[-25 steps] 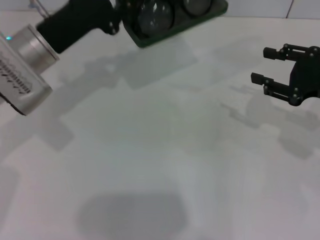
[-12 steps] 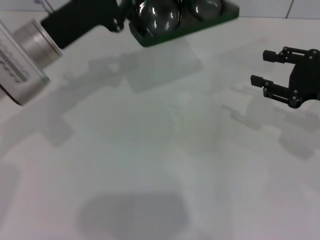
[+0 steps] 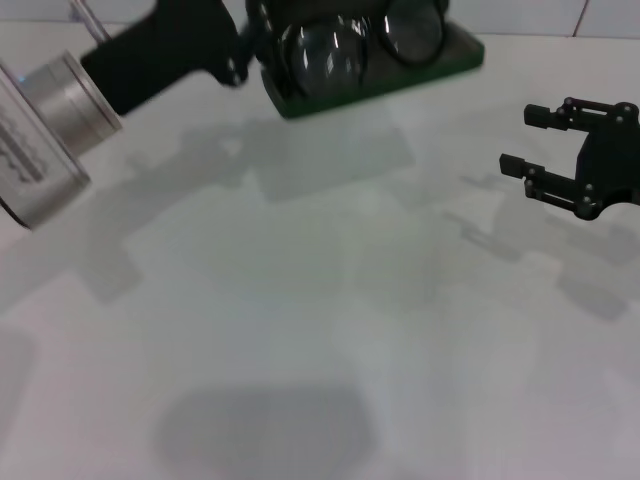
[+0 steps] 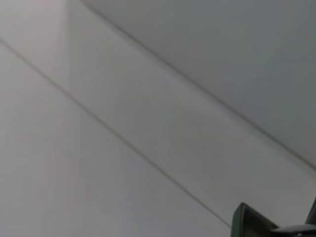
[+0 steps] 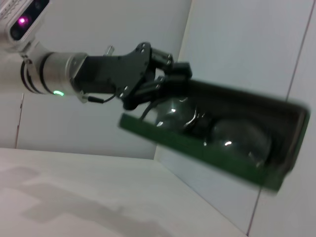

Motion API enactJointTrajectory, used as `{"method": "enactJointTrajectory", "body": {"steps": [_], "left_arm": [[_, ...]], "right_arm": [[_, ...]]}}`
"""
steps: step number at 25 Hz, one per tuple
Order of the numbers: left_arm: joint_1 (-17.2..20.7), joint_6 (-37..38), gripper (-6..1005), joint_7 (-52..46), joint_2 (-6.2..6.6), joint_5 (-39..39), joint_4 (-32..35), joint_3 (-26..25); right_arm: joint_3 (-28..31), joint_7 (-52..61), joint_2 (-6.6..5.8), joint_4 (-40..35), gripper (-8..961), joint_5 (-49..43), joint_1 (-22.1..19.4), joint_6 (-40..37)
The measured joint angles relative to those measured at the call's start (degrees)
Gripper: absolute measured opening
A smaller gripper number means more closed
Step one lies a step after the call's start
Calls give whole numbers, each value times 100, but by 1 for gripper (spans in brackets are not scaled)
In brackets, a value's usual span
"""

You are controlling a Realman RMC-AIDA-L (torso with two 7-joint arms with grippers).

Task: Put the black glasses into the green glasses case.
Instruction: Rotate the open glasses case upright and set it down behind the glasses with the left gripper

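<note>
Head view: left gripper (image 3: 262, 40) at far left of the scene, clamped on the near-left end of the green glasses case (image 3: 440, 62), which it holds lifted and tilted above the white table (image 3: 300, 330) — shadow falls on the table just below it. Black glasses (image 3: 360, 40) lie inside the open tray, lenses up. Right gripper (image 3: 530, 140) hovers at the right, fingers spread, holding nothing.

Handling, judged: case is a rigid hard shell, smooth, rounded corners — light but liable to slip or pivot when held by one end only. Best hold is across the short end wall, as now. Glasses are thin-rimmed and fragile; loose in the tray, they could slide out if the tilt grows.

Right wrist view: dark lining, glossy lenses.
</note>
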Motion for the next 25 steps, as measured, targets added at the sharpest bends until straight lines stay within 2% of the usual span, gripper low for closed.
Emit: {"method": "enactJointTrajectory", "body": {"steps": [4,5,10,15,18,25], "left_arm": [[50,27,151,375,-98,-124,0,-6],[70,173,144,575,-95,-451,35,-4],[127,140,125,969,-121,-382,152,-3],[99,279,124,1116,6,-518,349,-6],[106,181,119,1077,-18,-361,226,-8],[174,-24,107,36,135,393,83,-9]], "right_arm": [[-7,-6,1,2,543,2,4,1],[-8,-9,1,2,543,2,11,14],[-33,-15,7,7,543,6,37,13],[-6,-36,11,11,544,10,38,14],[-29,-37,12,11,543,13,41,5],[174,181,-35,-96,543,26,-174,-249]]}}
